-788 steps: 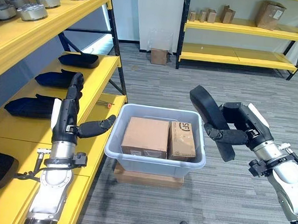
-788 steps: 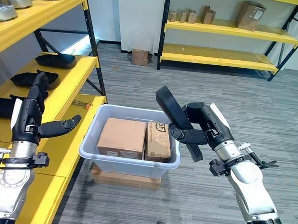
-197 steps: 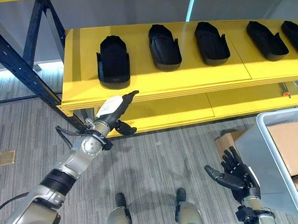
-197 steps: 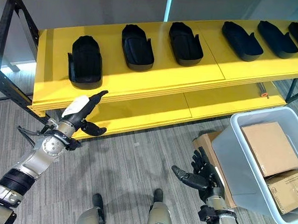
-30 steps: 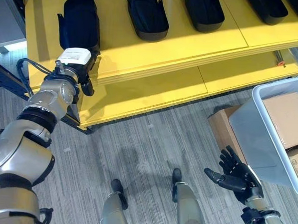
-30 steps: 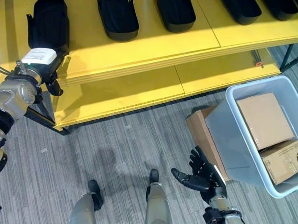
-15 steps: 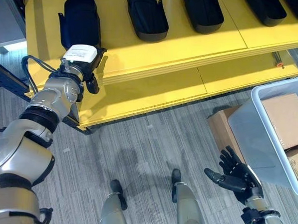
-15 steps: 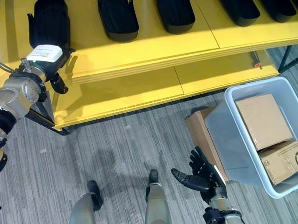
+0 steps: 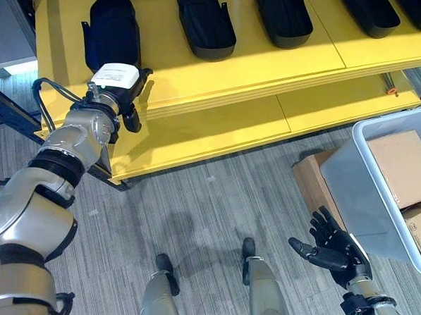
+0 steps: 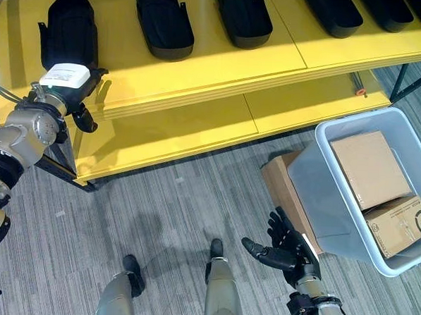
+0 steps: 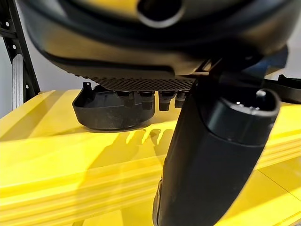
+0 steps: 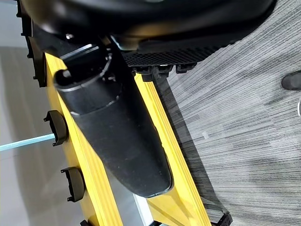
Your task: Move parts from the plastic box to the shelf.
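Note:
Several black moulded parts lie in a row on the yellow shelf (image 9: 236, 67). My left hand (image 9: 115, 89), with a white cover on its back, rests at the shelf's front edge just before the leftmost part (image 9: 113, 29). In the left wrist view its straight fingertips (image 11: 141, 96) reach that part (image 11: 110, 110), whether touching I cannot tell. My right hand (image 9: 330, 250) hovers low over the floor, fingers spread, holding nothing. The grey plastic box (image 9: 360, 208) stands at the right with cardboard boxes (image 9: 404, 168) inside.
A flat cardboard box (image 9: 309, 187) lies under the plastic box. A lower yellow shelf board (image 9: 212, 129) juts out below the parts. A dark steel upright (image 9: 8, 108) stands at the shelf's left end. Grey carpet lies between shelf and box.
My left hand has moved down to the leftmost part's near end. The right hand has moved down and opened. The view has shifted a lot.

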